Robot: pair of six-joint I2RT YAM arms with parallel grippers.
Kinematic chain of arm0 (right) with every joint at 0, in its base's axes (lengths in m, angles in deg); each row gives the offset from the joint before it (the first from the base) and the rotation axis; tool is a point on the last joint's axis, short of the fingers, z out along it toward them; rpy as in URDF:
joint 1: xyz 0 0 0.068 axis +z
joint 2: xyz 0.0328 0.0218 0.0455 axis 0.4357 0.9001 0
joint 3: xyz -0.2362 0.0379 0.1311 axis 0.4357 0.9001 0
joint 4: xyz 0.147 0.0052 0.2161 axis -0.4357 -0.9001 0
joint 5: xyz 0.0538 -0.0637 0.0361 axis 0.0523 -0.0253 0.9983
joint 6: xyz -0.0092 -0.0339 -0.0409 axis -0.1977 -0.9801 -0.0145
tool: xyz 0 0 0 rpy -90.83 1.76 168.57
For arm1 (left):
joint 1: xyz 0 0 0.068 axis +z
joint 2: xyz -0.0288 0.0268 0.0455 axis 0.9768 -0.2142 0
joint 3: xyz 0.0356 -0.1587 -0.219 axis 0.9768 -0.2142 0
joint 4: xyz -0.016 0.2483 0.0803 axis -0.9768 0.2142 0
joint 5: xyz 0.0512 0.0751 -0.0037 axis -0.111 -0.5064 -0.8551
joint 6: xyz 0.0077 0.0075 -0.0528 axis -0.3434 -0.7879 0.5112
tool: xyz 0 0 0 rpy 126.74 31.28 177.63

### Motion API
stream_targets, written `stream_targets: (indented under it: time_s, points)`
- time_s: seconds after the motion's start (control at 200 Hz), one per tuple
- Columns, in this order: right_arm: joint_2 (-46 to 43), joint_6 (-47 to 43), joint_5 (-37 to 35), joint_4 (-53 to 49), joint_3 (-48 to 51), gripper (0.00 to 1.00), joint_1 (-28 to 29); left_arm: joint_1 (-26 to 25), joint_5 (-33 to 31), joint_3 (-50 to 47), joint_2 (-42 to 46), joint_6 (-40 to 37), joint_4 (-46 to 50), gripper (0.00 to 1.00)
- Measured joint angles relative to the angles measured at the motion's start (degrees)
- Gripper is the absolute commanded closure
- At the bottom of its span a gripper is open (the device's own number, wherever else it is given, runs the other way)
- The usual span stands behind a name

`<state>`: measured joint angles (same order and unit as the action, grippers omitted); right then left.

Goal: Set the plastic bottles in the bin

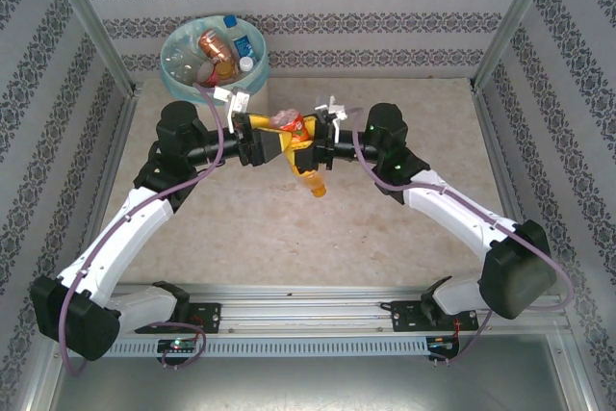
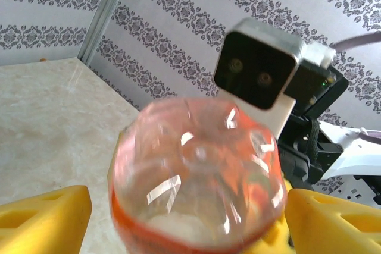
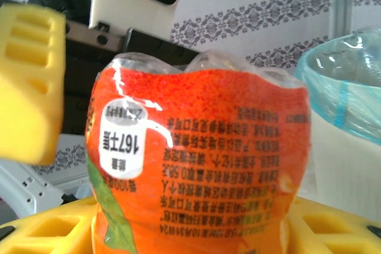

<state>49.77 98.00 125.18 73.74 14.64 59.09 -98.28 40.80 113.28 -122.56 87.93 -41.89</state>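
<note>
Right hand (image 1: 306, 149) is partly closed and clamped on the orange bottle (image 1: 300, 128), the label pinched between its yellow fingers (image 3: 36, 227) at the bottom of the right wrist view. Left hand (image 1: 274, 140) faces it from the left, wide open. Its fingers (image 2: 41, 218) straddle the bottle's clear base with a gap showing on one side, so we judge there is no grip there yet. The bottle is at the centre of the top view, between the two hands and apparently off the counter (image 1: 241, 238). Bin (image 1: 167, 53) sits at upper left of that view, with several bottles (image 1: 219, 50) already inside. We read this as a hand-over to the bin-side arm. Next, the left hand must close firmly on the base before the right lets go, then carry up-left over the rim. The rounded base may slip.
</note>
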Motion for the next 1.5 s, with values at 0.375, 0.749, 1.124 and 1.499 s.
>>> stream_targets:
  time_s: [0.375,0.749,1.124,1.499]
  points:
    - [-0.04,-3.63,-0.09,-3.93,-0.24,0.42,1.53,0.00,0.17,0.48,-0.66,-0.44,0.96,0.17]
    - [-0.07,-5.70,-1.44,-7.52,-2.54,0.40,2.64,0.00,1.51,1.75,-0.74,-1.29,2.62,0.39]
    - [-2.03,-8.31,-9.97,-10.80,-2.95,0.02,3.76,0.00,-6.95,2.12,-0.63,-1.88,2.45,0.50]
    - [-11.80,-11.32,-30.95,-14.56,-3.02,0.02,3.67,7.15,-24.04,25.11,-5.11,-8.20,8.26,0.52]
